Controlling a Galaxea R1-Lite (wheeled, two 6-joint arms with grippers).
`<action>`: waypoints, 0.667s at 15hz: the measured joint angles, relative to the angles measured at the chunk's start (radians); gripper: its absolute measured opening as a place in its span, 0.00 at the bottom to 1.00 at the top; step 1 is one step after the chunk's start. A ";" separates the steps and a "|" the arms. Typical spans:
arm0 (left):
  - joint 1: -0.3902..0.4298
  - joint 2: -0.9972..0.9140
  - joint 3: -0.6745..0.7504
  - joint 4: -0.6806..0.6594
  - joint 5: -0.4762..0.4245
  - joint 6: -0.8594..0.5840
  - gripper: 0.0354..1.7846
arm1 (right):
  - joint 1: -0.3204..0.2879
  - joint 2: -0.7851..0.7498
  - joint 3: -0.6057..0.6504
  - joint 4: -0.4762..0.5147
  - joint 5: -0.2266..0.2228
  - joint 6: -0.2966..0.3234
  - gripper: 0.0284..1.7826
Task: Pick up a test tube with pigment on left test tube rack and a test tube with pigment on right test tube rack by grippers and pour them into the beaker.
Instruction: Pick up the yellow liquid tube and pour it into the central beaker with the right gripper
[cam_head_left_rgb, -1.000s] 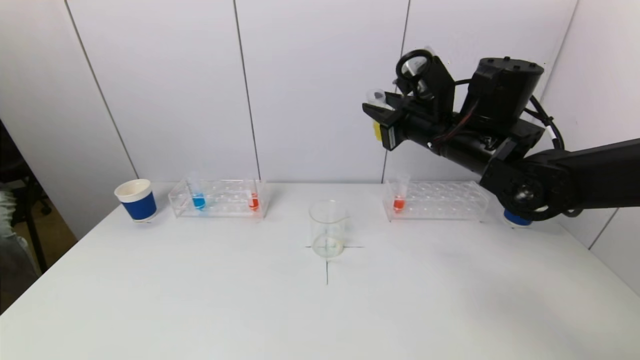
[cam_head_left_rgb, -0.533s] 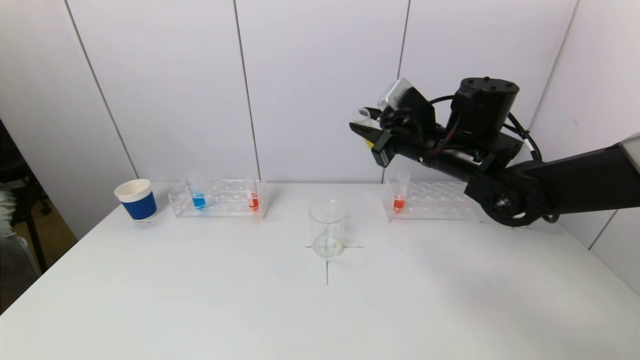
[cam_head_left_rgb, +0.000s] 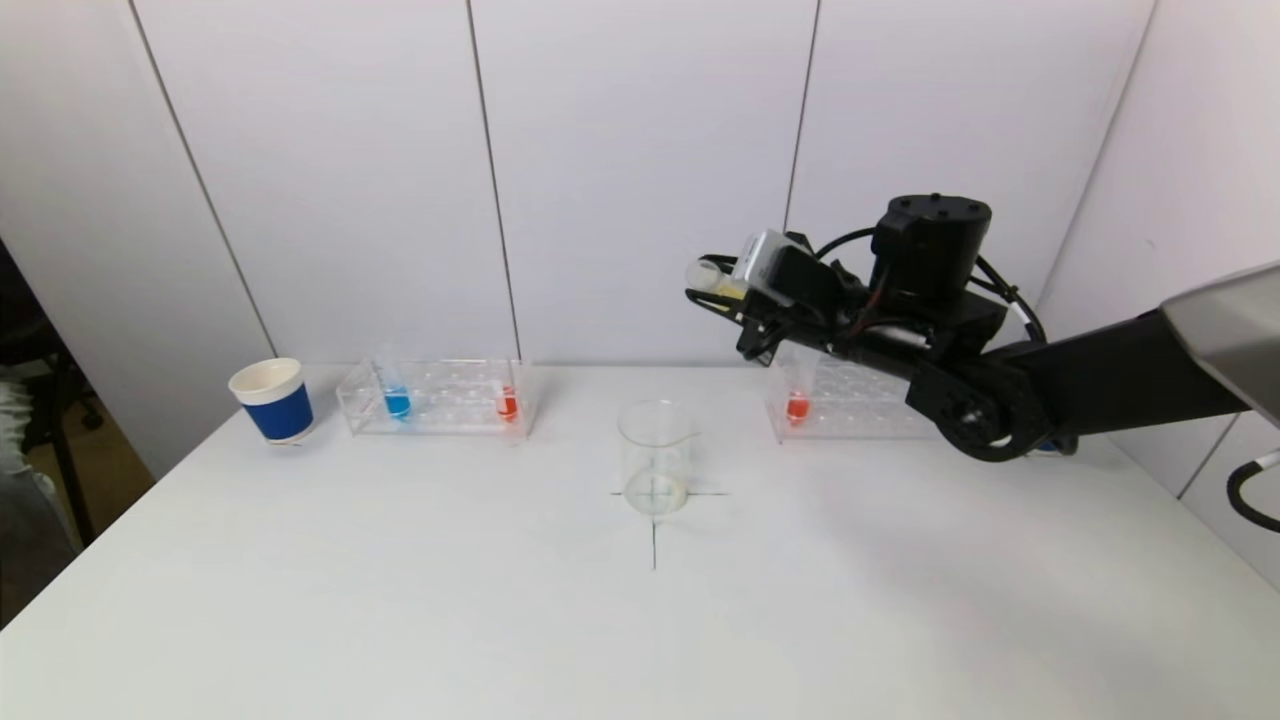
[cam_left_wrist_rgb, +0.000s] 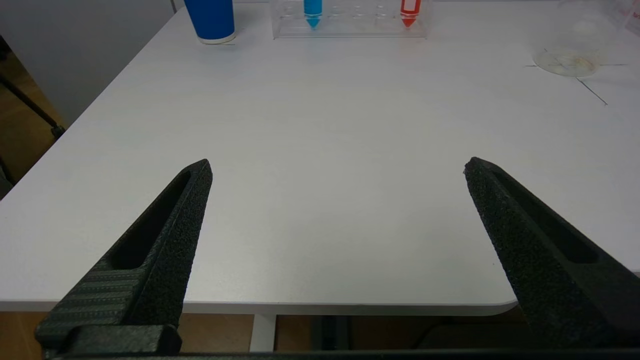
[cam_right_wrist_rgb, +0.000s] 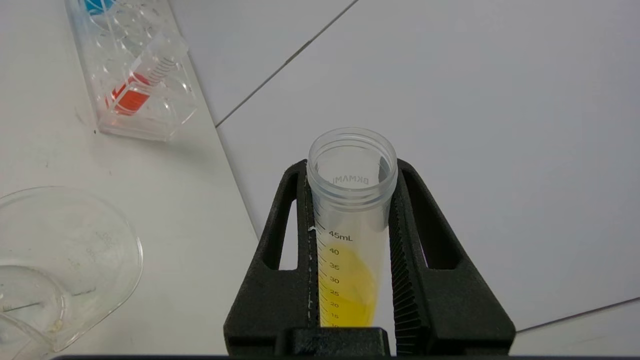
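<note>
Your right gripper (cam_head_left_rgb: 712, 290) is hanging in the air above the table (cam_head_left_rgb: 400, 600), up and to the right of the beaker (cam_head_left_rgb: 655, 456), with its jaws clamped on a test tube with yellow pigment (cam_right_wrist_rgb: 350, 230). The tube is lying tilted toward horizontal in the head view, open mouth (cam_head_left_rgb: 702, 274) pointing left toward the beaker side, well above the beaker rim and not over it. In the right wrist view the yellow liquid is sitting in the lower part of the tube, between the two black fingers (cam_right_wrist_rgb: 280, 260), none at the mouth.

The beaker is standing upright on the cross mark at table centre, looking nearly empty, only a faint residue at the bottom.

The left rack (cam_head_left_rgb: 435, 397) is holding a blue tube (cam_head_left_rgb: 396, 395) and a red tube (cam_head_left_rgb: 507, 400); a blue paper cup (cam_head_left_rgb: 272, 400) is sitting just left of it. The right rack (cam_head_left_rgb: 860, 400) is holding one red tube (cam_head_left_rgb: 797, 400), partly behind your right arm.

Your left gripper (cam_left_wrist_rgb: 337, 167) is showing only in its own wrist view, parked in the air near the table's near edge, jaws spread wide apart, holding nothing.
</note>
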 joint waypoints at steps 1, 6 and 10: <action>0.000 0.000 0.000 0.000 0.000 0.000 0.99 | 0.000 0.004 0.000 0.001 0.005 -0.019 0.25; 0.000 0.000 0.000 0.000 0.000 0.000 0.99 | 0.005 0.026 0.002 -0.009 0.019 -0.102 0.25; 0.000 0.000 0.000 0.000 0.000 0.001 0.99 | 0.016 0.044 0.012 -0.050 0.024 -0.113 0.25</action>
